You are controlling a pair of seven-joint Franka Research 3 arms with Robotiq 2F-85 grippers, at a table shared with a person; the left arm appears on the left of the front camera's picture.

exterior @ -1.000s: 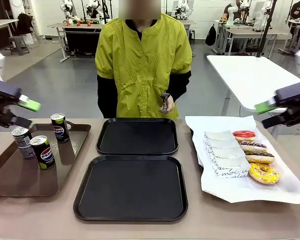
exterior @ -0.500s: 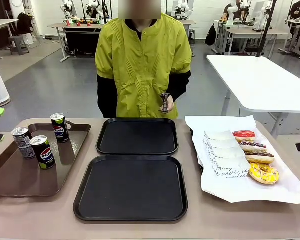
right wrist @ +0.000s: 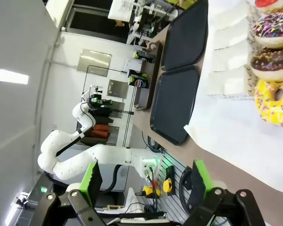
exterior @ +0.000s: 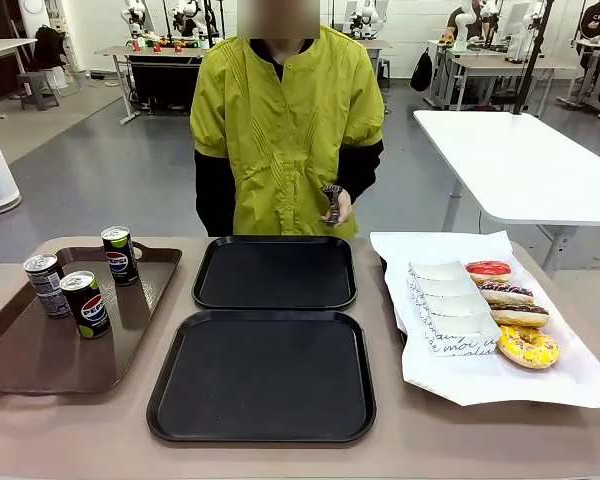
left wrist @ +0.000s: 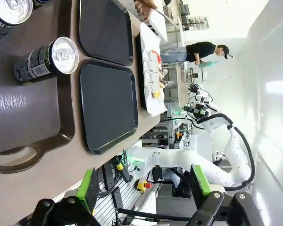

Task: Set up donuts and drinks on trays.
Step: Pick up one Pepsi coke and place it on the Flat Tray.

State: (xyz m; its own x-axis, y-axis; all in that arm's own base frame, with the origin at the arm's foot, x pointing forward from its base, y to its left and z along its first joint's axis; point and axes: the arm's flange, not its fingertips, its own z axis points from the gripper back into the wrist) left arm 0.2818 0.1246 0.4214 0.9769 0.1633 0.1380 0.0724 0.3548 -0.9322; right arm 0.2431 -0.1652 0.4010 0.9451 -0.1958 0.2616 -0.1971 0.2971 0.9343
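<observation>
Though held back from the tabletop [exterior: 430, 440], found ready: left gripper [left wrist: 144, 187] spread to full width with nothing between the pads; right gripper [right wrist: 146, 181] likewise wide apart and empty. Found three drinks upright on the brown tray [exterior: 20, 375] at left: far can [exterior: 119, 255], left can [exterior: 46, 285], near can [exterior: 85, 304], the last two close beside each other. Found four donuts in a row on the white paper sheet [exterior: 500, 385] at right, beside the white boxes [exterior: 442, 300]: red donut [exterior: 488, 269] farthest, yellow donut [exterior: 527, 346] nearest. Found far black tray [exterior: 274, 271] and near black tray [exterior: 263, 375] in the middle, both bare. Judged to be at the first pick.

Recommend starting with the near can on the left side. Close across the body below the rim, squarely, without nudging the left can. Lift upright, clear the brown tray's raised rim, set down towards a corner of the near black tray, leaving room for a donut. Grip donuts lightly, away from the icing. Keep clear of the person's hand [exterior: 332, 205] at the far edge.
</observation>
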